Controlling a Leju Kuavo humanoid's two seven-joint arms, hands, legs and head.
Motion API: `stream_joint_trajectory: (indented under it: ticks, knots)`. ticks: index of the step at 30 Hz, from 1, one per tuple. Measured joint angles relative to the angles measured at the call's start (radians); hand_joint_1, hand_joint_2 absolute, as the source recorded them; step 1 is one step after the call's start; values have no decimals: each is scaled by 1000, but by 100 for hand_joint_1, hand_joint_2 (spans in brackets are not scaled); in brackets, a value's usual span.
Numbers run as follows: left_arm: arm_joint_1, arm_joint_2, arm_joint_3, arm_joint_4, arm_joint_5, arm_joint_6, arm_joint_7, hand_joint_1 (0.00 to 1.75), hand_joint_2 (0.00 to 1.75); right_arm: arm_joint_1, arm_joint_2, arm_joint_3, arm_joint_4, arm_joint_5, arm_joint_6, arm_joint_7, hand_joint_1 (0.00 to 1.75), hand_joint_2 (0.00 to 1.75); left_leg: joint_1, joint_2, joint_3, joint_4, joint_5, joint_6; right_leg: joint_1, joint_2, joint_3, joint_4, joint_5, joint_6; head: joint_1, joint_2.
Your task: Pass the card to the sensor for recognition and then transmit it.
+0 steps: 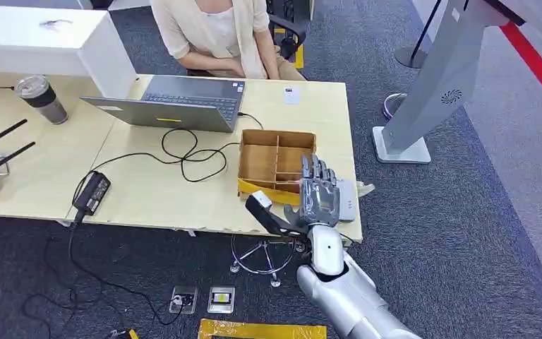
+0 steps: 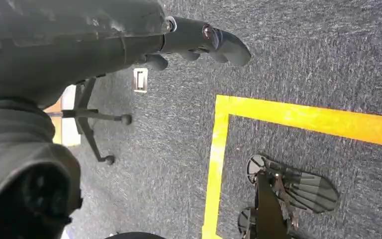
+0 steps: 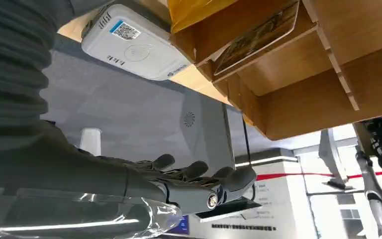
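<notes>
The card lies in a compartment of the box, centre-right of the head view, presumably staged for pickup. The sensor, a white reader, sits just beside the box at the table edge, lower right of the box, within short reach for scanning. The right hand hovers over the box's near edge, fingers extended and apart, thumb splayed, holding nothing. The left hand hangs over the floor, fingers loosely extended, empty.
</notes>
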Motion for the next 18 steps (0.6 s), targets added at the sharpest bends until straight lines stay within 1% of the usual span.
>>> stream_joint_trajectory:
  ticks: [4,8,12,15,18]
  knots:
    - [0,4,0,0,-4,-13,0,0,0,-11,0,0,9,12,33,-12,0,175,0,0,0,0,0,0,0,0,0,0,0,0,0,0]
    - [0,11,-1,0,-17,-37,-12,0,0,-31,2,0,20,11,100,-44,0,175,0,0,0,0,0,0,0,0,0,0,0,0,0,0]
    - [0,22,-1,0,-32,-64,-27,0,0,-67,2,-1,37,-10,151,-75,0,175,0,0,0,0,0,0,0,0,0,0,0,0,0,0]
    - [0,31,-1,0,-38,-77,-34,0,0,-92,-1,-3,47,-29,176,-101,0,175,0,0,0,0,0,0,0,0,0,0,0,0,0,0]
    - [1,38,-2,0,-39,-81,-36,0,0,-112,-2,-4,56,-35,189,-113,0,175,0,0,0,0,0,0,0,0,0,0,0,0,0,0]
